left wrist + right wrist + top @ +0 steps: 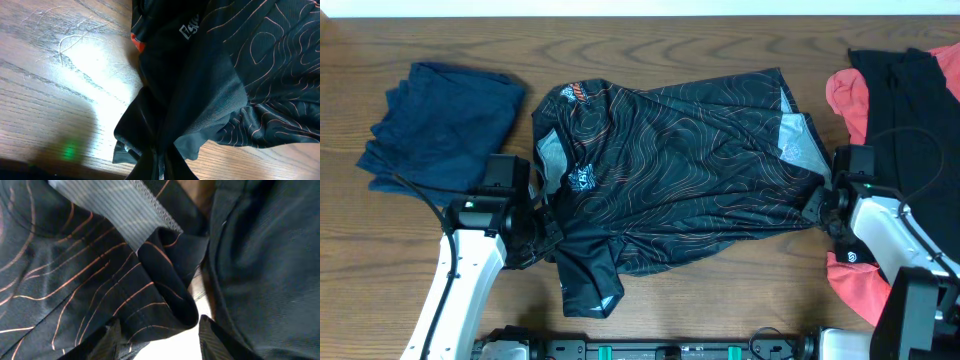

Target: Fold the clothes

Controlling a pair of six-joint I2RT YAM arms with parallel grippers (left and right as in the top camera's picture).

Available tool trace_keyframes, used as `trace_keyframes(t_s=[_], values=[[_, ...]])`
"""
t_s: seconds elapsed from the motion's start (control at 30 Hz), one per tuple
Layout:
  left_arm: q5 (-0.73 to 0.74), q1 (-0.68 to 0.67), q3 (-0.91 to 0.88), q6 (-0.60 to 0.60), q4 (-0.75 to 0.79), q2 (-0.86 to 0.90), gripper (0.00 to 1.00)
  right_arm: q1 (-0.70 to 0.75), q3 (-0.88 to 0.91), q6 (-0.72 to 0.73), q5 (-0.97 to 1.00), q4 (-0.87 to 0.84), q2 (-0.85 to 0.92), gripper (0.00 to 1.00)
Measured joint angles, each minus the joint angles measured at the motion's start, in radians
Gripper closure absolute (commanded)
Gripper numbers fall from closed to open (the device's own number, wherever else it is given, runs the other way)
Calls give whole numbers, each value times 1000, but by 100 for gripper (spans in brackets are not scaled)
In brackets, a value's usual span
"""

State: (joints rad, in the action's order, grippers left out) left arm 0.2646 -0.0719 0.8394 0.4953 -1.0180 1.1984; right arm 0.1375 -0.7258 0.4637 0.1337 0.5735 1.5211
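Your left gripper [540,224] pinches the black jersey [680,150], which spreads toward 2 o'clock; your right gripper [816,205], jaws apart, straddles its fold at 9 o'clock.

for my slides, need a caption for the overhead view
Left gripper and right gripper at opposite sides of a black jersey spread on the table.

You are looking down on a wooden table [650,45] that is carrying three lots of cloth. A black jersey [680,170] with orange lines is lying spread and rumpled between your grippers, reaching from the left gripper [538,215] across to the right gripper [817,205]. A folded navy cloth [440,120] is sitting ahead of the left gripper and to its left, near the jersey. A black-and-red pile [910,110] is lying just right of the right gripper, running out of frame.
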Motion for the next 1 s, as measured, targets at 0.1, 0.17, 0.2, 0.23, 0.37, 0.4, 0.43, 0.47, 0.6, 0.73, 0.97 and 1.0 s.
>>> trace_keyframes(t_s=[0.1,0.17,0.2,0.23,0.37,0.4,0.43,0.47,0.6,0.73,0.97,1.0], values=[[0,0,0,0,0,0,94,0,2,5,-6,-7,6,58],[0,0,0,0,0,0,94,0,2,6,-6,-15,6,60],[0,0,0,0,0,0,94,0,2,7,-6,-18,6,67],[0,0,0,0,0,0,94,0,2,5,-6,-18,6,78],[0,0,0,0,0,0,94,0,2,22,-10,-19,6,99],[0,0,0,0,0,0,94,0,2,26,-10,-19,6,99],[1,0,0,0,0,0,94,0,2,26,-10,-19,6,99],[2,0,0,0,0,0,94,0,2,26,-11,-18,6,99],[3,0,0,-3,2,0,94,0,-14,26,-23,45,3,99],[8,0,12,-53,-8,0,94,0,-148,4,-42,194,-35,99],[52,0,216,-154,-103,0,94,25,-557,-43,-60,420,-169,99],[55,2,261,-163,-124,0,94,36,-599,-50,-59,450,-183,99]])
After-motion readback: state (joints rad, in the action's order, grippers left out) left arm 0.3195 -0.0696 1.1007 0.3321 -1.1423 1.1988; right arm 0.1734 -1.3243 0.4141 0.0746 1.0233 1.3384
